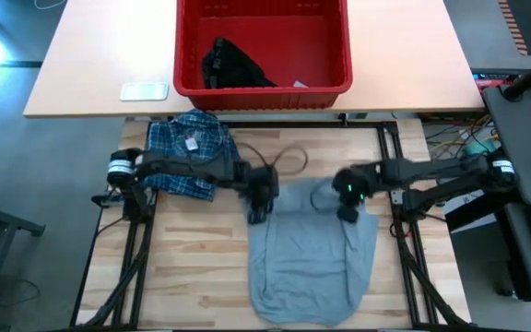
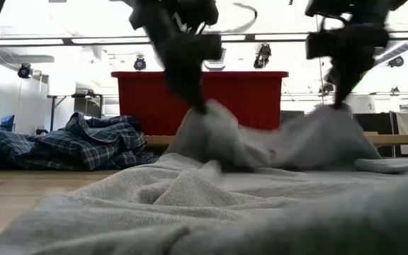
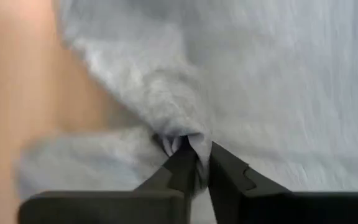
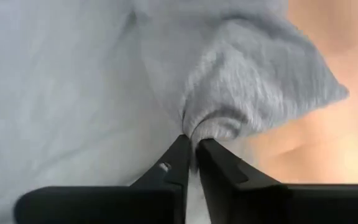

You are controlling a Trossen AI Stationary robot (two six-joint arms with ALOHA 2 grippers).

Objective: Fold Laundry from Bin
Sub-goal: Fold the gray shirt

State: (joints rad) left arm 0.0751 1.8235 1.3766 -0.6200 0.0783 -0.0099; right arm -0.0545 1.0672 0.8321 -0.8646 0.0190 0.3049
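Table (image 1: pixel 201 277): a light wooden top with a dark metal frame along its edges; every place below is given from the red bin at its far side.
Bin (image 1: pixel 335 55): a red plastic tub with solid walls, standing at the table's far edge, centred between the two arms.
T-shirt (image 1: pixel 312 258): light grey, spread flat on the wood on the near side of the bin, with its top edge toward the bin and lifted at two points.
Plaid shirt (image 1: pixel 192 152): blue and white, crumpled in a heap just in front of the bin's left corner, apart from the T-shirt.
Black garment (image 1: pixel 229 65): a small dark bundle lying inside the bin, against its left wall.
Left gripper (image 1: pixel 258 214): holding the T-shirt's top left corner up off the table, in front of the bin; fingers (image 3: pixel 185 168) clenched on a pinch of grey cloth that stands up between them.
Right gripper (image 1: pixel 348 210): holding the T-shirt's top right corner up off the table, in front of the bin; fingers (image 4: pixel 219 165) clenched on a gathered fold of the same grey cloth.
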